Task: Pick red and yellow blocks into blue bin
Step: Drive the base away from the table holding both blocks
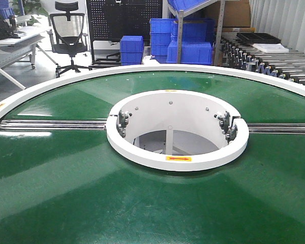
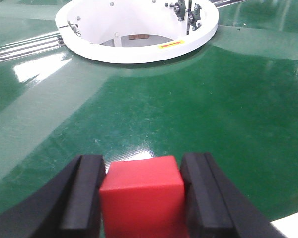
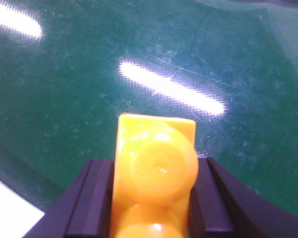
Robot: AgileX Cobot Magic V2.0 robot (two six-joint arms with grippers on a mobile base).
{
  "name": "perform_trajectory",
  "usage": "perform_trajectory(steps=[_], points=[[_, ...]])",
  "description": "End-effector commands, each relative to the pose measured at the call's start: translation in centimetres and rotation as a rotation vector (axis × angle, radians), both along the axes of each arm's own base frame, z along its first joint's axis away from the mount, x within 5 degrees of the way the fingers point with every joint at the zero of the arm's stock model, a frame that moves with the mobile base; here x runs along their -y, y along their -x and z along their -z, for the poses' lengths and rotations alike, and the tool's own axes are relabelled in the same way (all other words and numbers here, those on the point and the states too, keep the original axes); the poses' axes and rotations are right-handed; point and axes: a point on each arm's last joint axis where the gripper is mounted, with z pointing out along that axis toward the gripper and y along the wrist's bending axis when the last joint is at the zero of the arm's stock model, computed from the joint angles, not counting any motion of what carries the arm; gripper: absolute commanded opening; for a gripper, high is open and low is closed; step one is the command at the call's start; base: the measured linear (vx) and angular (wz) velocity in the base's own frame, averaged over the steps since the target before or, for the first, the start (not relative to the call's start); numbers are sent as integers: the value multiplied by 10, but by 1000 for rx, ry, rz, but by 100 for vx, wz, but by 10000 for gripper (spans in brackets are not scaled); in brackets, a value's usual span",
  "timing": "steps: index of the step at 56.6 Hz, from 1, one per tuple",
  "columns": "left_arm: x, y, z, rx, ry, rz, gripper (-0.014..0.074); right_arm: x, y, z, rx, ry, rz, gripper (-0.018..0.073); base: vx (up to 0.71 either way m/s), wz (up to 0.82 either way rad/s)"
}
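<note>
**Left wrist view shows the red cube [image 2: 141,198] grasped; right wrist view shows the yellow brick [image 3: 156,148] grasped**

In the left wrist view, the left gripper [image 2: 142,171] is clenched on the red cube. The two black fingers [image 2: 87,193] press on its left and right sides, and the top face of the cube shows between them. Under and ahead of this gripper lies the green table [image 2: 198,99], shiny with light reflections. Far ahead of the gripper, a little to the left, stands a white ring [image 2: 139,49] with a red arrow on a yellow label on its rim. The cube hangs well above the table.

In the right wrist view, the right gripper [image 3: 153,171] holds the yellow brick between its dark fingers [image 3: 97,198]. The round studs of the brick face the camera, and its far end sticks out ahead of the fingertips. Below and ahead of this gripper is only the green table surface, with a bright streak of light just ahead of the brick.

The exterior front view shows the white ring in the middle of the table. Behind the table are small blue crates [image 1: 190,51] under steel shelving and a black chair [image 1: 68,30].
</note>
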Motion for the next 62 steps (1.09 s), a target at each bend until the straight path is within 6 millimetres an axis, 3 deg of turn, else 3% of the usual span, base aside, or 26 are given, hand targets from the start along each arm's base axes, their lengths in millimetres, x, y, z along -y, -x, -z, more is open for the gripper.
perform_trajectory(steps=[1, 42, 62], points=[[1, -2, -13, 80, 39, 0, 303, -1, -3, -14, 92, -25, -7, 210, 0, 0], [1, -2, -13, 80, 39, 0, 303, -1, -3, -14, 92, -25, -7, 210, -1, 2], [1, -2, -13, 80, 39, 0, 303, -1, -3, -14, 92, -25, -7, 210, -10, 32]])
